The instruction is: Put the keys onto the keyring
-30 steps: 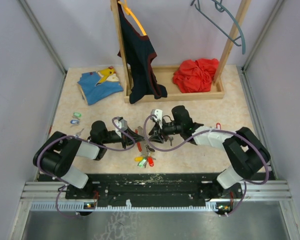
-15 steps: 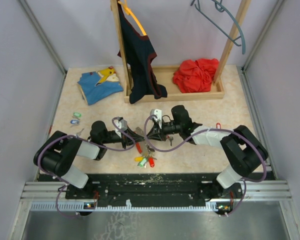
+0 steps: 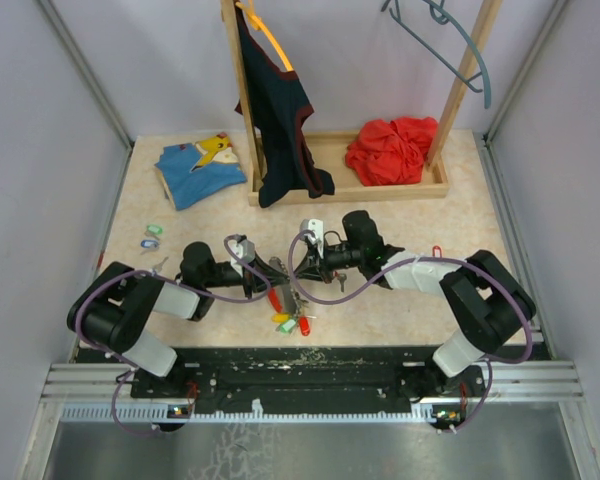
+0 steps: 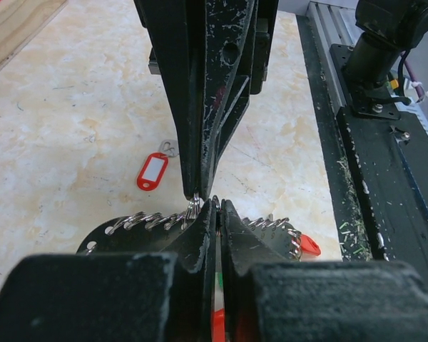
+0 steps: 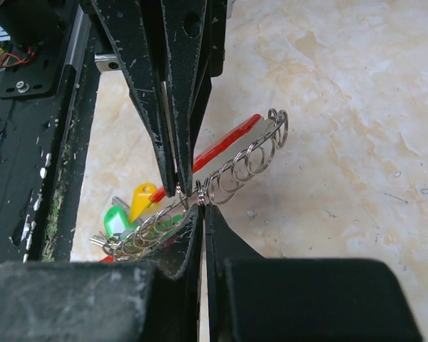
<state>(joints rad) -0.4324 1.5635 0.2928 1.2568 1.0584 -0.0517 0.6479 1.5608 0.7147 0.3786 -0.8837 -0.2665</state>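
A keyring, a coiled chain of silver rings, hangs stretched between both grippers just above the tabletop. My right gripper is shut on one ring of it, and my left gripper is shut on a ring right beside that. Their tips almost touch at mid-table, left gripper facing right gripper. Keys with yellow, green and red tags dangle from the chain's lower end. Loose keys with green and blue tags lie at far left. A red-tagged key lies on the table.
A wooden rack at the back holds a dark garment and a red cloth. A blue garment lies at back left. A long red item lies under the chain. The black base rail runs along the near edge.
My right gripper has closed onto the ring chain beside the left gripper's tips. The left gripper has kept its hold. The hanging keys barely shifted.
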